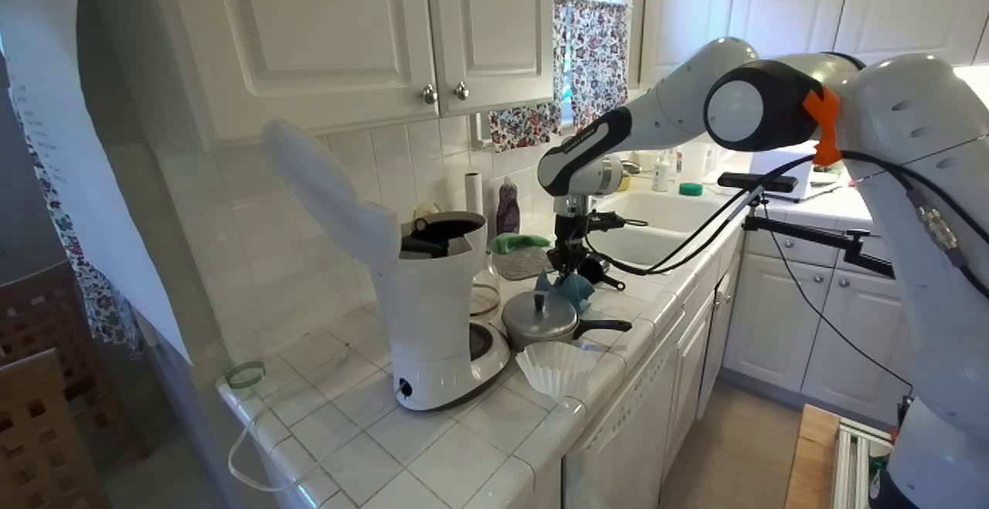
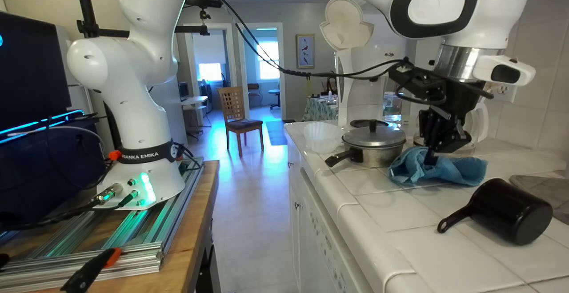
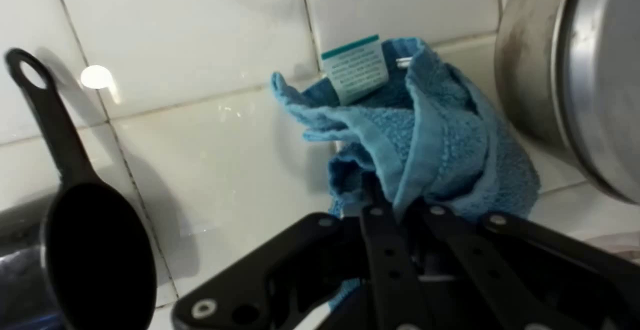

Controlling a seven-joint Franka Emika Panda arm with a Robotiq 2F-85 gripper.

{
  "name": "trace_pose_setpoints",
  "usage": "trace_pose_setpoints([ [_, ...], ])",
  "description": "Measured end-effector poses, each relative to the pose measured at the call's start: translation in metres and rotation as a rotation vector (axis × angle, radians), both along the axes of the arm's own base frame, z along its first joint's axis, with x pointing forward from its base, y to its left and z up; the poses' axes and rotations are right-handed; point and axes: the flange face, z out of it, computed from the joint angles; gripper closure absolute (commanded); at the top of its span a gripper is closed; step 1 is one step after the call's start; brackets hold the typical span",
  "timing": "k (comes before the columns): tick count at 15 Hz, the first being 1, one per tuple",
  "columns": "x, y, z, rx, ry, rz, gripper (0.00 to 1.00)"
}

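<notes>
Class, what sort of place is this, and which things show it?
Probably a home kitchen: a sink set into a tiled counter, a lidded saucepan on that counter, and cabinets above.

In the wrist view, the cloth lies on the surface between the cup, at its left, and the pot, at its right

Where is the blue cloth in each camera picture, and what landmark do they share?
In an exterior view: the blue cloth is slightly right of and below centre, just beyond the lidded saucepan.
In an exterior view: the blue cloth is right of centre, to the saucepan's right.
In the wrist view: the blue cloth is right of centre, pinched by the end effector.
Shared landmark: the lidded saucepan, close to the cloth in all three.
</notes>
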Motion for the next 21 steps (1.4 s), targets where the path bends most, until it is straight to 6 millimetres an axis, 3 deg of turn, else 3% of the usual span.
trace_pose_setpoints([
  [7,-0.040,-0.026,0.032,-0.082,0.196,0.208,0.98],
  [11,-0.053,-0.043,0.036,-0.169,0.254,0.294,0.96],
  [12,-0.055,-0.047,0.035,-0.189,0.265,0.309,0.67],
  [14,-0.058,-0.053,0.031,-0.234,0.273,0.329,0.60],
  [16,-0.053,-0.055,0.031,-0.284,0.243,0.351,0.45],
  [21,-0.035,-0.034,0.061,-0.365,0.138,0.385,0.11],
])
